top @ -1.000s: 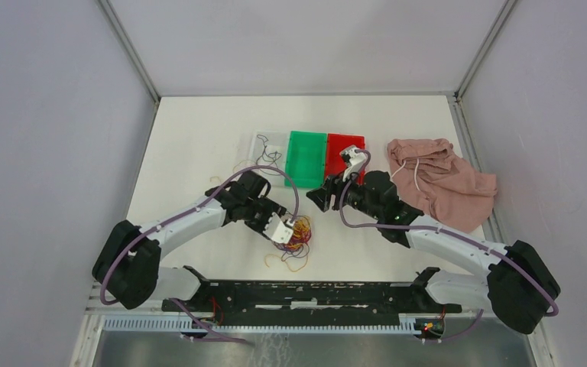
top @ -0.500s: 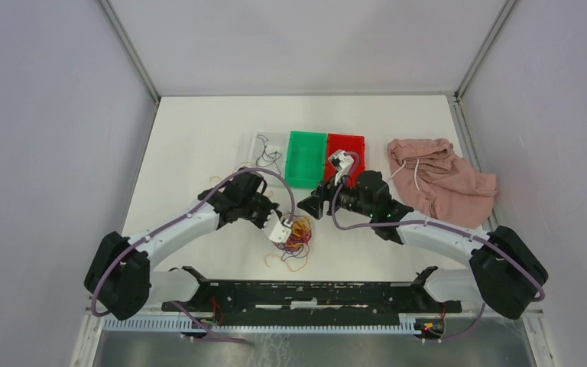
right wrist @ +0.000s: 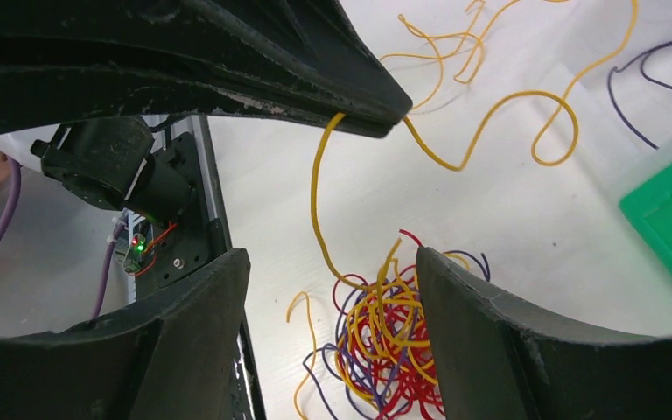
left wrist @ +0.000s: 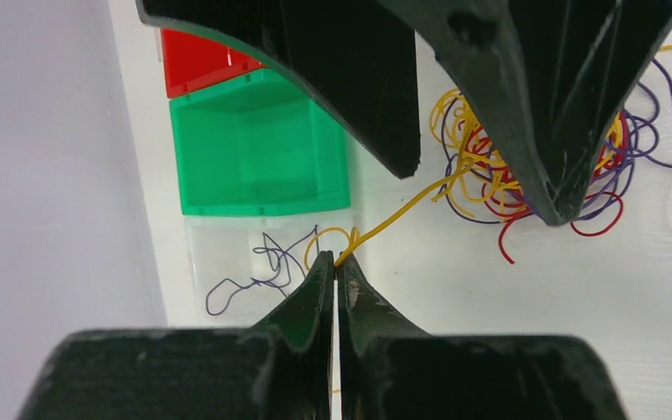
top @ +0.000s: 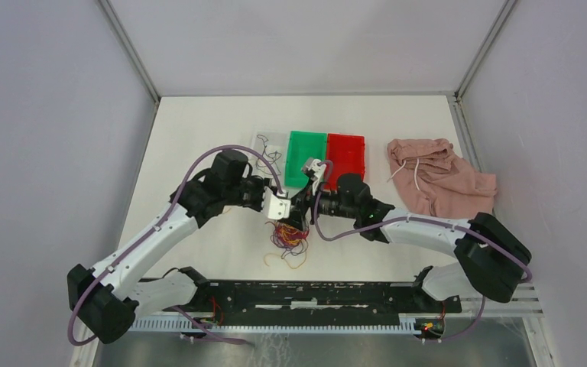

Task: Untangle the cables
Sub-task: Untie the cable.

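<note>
Over the table (top: 199, 138), both pincers have swung to centre. The right pincer (right wrist: 328, 271), jaws apart, now hangs above the cables (top: 290, 235) clumped there. The left pincer (left wrist: 336, 262), now clamped shut, draws one yellow cable (left wrist: 402, 206) taut, rising from the clump.

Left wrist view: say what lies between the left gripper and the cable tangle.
A single yellow cable, pinched in the shut left gripper, runs to the tangle across the table, seen in the left wrist view.

Black fingers (left wrist: 560, 105) of the right gripper (left wrist: 486, 194) hide part of the tangled yellow, red and purple cables (left wrist: 464, 149) and the red plastic bin (left wrist: 188, 70).
</note>
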Tool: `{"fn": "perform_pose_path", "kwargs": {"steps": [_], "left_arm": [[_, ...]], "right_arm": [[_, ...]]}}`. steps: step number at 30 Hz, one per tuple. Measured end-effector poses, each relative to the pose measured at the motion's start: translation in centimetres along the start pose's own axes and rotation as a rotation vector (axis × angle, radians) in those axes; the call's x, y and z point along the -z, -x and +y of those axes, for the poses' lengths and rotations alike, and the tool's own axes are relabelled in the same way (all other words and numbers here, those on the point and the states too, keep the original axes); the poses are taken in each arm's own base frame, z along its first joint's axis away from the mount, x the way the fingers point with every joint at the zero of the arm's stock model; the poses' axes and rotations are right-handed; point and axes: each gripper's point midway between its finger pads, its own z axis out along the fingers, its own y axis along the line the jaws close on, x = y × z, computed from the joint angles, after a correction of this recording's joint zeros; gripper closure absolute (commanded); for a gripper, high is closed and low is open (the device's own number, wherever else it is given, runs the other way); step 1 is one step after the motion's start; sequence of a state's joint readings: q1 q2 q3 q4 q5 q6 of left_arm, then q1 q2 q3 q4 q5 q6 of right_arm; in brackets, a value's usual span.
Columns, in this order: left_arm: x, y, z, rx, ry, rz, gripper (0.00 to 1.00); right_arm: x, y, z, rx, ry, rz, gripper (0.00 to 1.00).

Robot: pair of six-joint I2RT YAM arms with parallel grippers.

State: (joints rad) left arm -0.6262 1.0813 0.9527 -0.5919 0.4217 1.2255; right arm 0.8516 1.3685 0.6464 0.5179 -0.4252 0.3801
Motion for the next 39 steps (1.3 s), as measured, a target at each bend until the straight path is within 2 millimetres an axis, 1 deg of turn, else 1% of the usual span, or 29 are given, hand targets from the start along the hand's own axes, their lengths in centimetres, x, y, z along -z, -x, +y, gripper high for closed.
{"fn": "perform_pose_path", "kwargs": {"steps": [4,8,12,15,17,20,23,25,26,29,30,32,34,36,39], "left_arm": [[0.5,0.3,-0.6,0.043,-0.010,-0.001,0.97],[1.3,1.3,-0.9,0.061,-0.017,-0.016,0.97],[2.9,3.1,0.5,0.069,0.024,-0.046,0.97],[4.5,4.7,2.3,0.064,0.079,-0.075,0.97],[5.7,5.8,3.5,0.055,0.121,-0.096,0.97],[7.6,7.4,5.5,0.046,0.185,-0.126,0.97],[9.4,8.8,7.3,0.033,0.249,-0.153,0.97],[10.5,9.7,8.5,0.017,0.289,-0.170,0.97],[11.0,10.1,8.9,0.009,0.305,-0.177,0.97],[12.6,11.4,10.4,-0.008,0.354,-0.201,0.97],[13.2,11.8,10.8,-0.013,0.372,-0.211,0.97],[14.1,12.5,11.5,-0.017,0.402,-0.227,0.97],[14.6,12.9,11.8,-0.018,0.420,-0.238,0.97],[14.8,12.9,11.7,-0.015,0.424,-0.241,0.97],[15.0,13.1,11.7,-0.003,0.429,-0.248,0.97]], "right_arm": [[-1.8,-0.5,0.6,0.010,0.021,0.017,0.30],[-3.0,-1.4,0.0,0.003,-0.004,0.023,0.43],[-3.8,-2.4,-1.1,-0.025,-0.034,0.027,0.55],[-4.3,-2.7,-1.6,-0.048,-0.047,0.012,0.64],[-4.4,-3.0,-1.9,-0.063,-0.057,0.002,0.66],[-4.5,-4.2,-2.4,-0.093,-0.071,0.010,0.64],[-4.5,-6.5,-3.1,-0.122,-0.095,0.044,0.65],[-4.4,-7.9,-3.5,-0.136,-0.112,0.070,0.63],[-4.4,-8.4,-3.6,-0.142,-0.118,0.079,0.58],[-4.2,-9.3,-3.8,-0.158,-0.132,0.085,0.36],[-4.1,-9.3,-3.8,-0.158,-0.138,0.081,0.33],[-3.7,-8.8,-3.8,-0.146,-0.152,0.069,0.28],[-3.0,-7.4,-3.4,-0.119,-0.163,0.050,0.22],[-2.2,-4.6,-2.8,-0.070,-0.175,0.007,0.16],[-1.5,1.3,-1.1,0.024,-0.158,-0.099,0.13]]}}
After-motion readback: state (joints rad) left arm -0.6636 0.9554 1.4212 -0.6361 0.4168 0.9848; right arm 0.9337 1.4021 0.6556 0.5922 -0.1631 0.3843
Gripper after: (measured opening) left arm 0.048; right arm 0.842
